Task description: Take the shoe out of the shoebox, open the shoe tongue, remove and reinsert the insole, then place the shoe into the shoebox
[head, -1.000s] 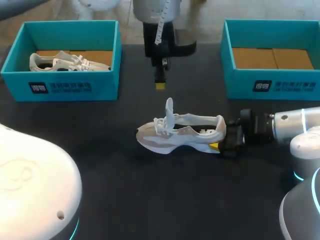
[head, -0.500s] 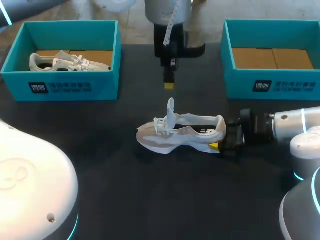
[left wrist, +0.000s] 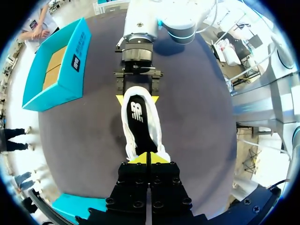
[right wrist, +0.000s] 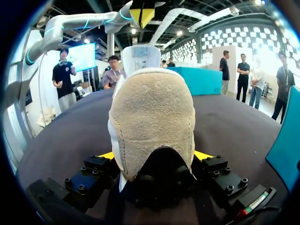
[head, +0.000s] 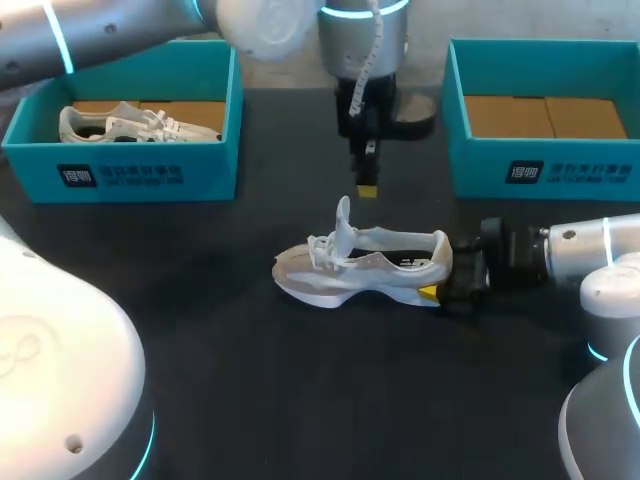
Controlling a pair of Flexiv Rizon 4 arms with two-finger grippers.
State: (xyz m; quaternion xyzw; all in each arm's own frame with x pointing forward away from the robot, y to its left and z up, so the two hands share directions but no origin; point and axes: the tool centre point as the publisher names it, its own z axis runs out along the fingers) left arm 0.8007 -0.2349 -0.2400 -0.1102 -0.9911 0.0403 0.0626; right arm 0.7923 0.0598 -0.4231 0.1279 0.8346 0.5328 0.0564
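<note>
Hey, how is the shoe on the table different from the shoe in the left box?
The table shoe stands upright on the table, outside any box; the box shoe lies inside the left box. The right gripper clamps the table shoe's heel; nothing touches the box shoe. The table shoe's tongue sticks up; the box shoe's is too small to judge. Both are pale lace-up sneakers.

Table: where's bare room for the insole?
Free: the table between the shoe and the near edge, and the gap between its toe and the left shoebox. The right shoebox holds nothing. Crowded: behind the shoe, under the left gripper, and the heel, clamped by the right gripper.
</note>
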